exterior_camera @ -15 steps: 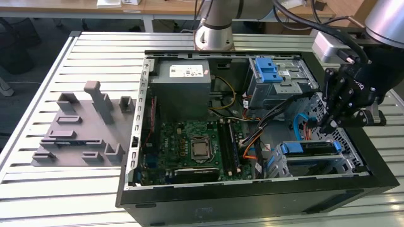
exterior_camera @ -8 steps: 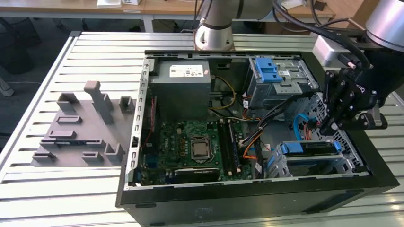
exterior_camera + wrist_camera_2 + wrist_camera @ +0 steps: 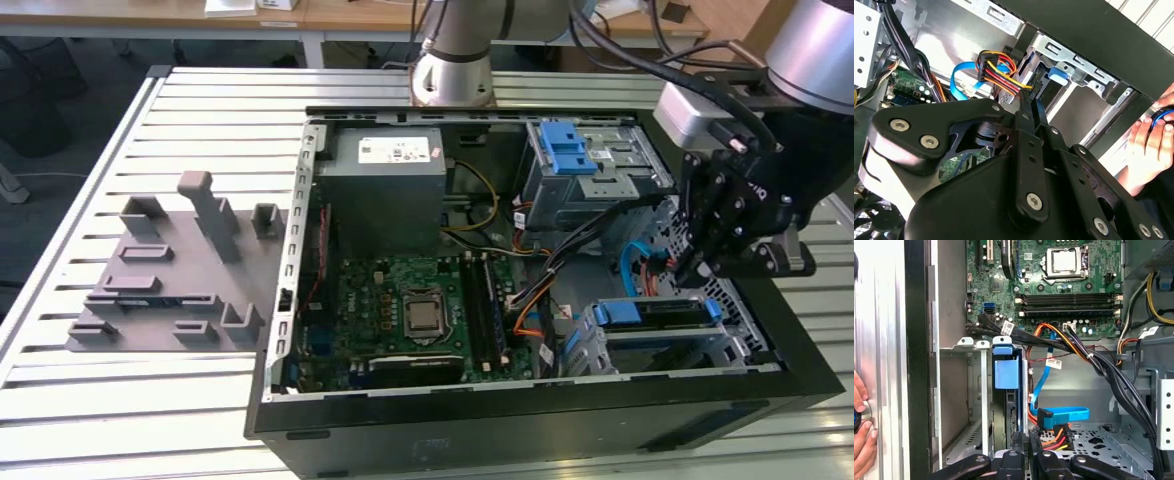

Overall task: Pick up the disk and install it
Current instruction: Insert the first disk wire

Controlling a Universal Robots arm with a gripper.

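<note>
**Gripper over the drive cage, disk seated on edge**

In the exterior view, the near edge is the black wall of the open computer case (image 3: 534, 415), lying on its side on a slatted metal table (image 3: 80, 400). Just behind that wall, at the exterior view's right, the disk (image 3: 651, 312) stands on edge in the lower drive cage (image 3: 667, 350), its blue bracket uppermost. In the first wrist view the disk (image 3: 1006, 390) sits in its slot between the cage's metal rails, blue tab showing.

The gripper (image 3: 707, 270) hangs just above and beside the cage. In both wrist views its black fingers (image 3: 1026, 457) lie close together, nearly closed, with something thin between them, beside the power connector (image 3: 999, 75) and the blue data cable (image 3: 1059, 416).

A person's hand (image 3: 1146, 145) rests outside the case wall.

Farther in lies the motherboard (image 3: 400, 310) with the bare processor in its socket (image 3: 424, 312). Beyond it is the grey power supply (image 3: 387, 185), and to its right an upper cage with a blue bracket (image 3: 574, 150). Left of the case, a grey slotted tray (image 3: 174, 270) sits on the table.
</note>
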